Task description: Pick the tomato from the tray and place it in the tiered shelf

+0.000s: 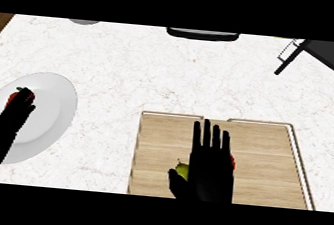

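On the wooden tray (262, 158) my right hand (210, 168) lies flat with straight fingers over the tomato (232, 162), of which only a red sliver shows at the hand's right edge. A yellow-green fruit (183, 169) peeks out by the thumb. My left hand (6, 123) rests open at the left, over a white plate (52, 109), with a red object (14, 96) showing beside its fingertips. The tiered shelf (308, 54) is a dark frame at the far right corner.
A dark round object (203, 35) sits at the counter's far edge, a grey one (84, 22) further left. White marble counter (166, 74) spreads between the tray and the far edge. Wooden floor shows at the far left.
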Action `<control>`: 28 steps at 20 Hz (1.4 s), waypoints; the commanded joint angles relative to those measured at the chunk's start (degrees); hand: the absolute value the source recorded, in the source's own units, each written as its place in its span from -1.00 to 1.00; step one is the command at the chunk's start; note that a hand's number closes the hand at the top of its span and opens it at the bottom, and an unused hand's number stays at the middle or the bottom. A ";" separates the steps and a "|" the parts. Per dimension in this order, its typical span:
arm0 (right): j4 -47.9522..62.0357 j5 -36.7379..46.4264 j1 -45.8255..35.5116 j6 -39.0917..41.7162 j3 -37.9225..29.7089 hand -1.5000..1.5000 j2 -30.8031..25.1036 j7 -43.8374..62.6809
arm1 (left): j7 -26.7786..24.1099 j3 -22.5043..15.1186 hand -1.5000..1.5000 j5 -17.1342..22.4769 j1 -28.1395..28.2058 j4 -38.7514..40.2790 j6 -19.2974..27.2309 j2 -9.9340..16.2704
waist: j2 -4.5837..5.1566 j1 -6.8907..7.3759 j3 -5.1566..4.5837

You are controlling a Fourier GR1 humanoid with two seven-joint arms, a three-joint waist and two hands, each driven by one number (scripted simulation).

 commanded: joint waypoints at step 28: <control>7.86 12.36 -0.81 17.94 -17.77 -1.00 5.54 -8.30 | -0.08 1.90 0.00 -5.85 -1.25 0.47 -1.08 -5.30 | 0.44 0.44 0.29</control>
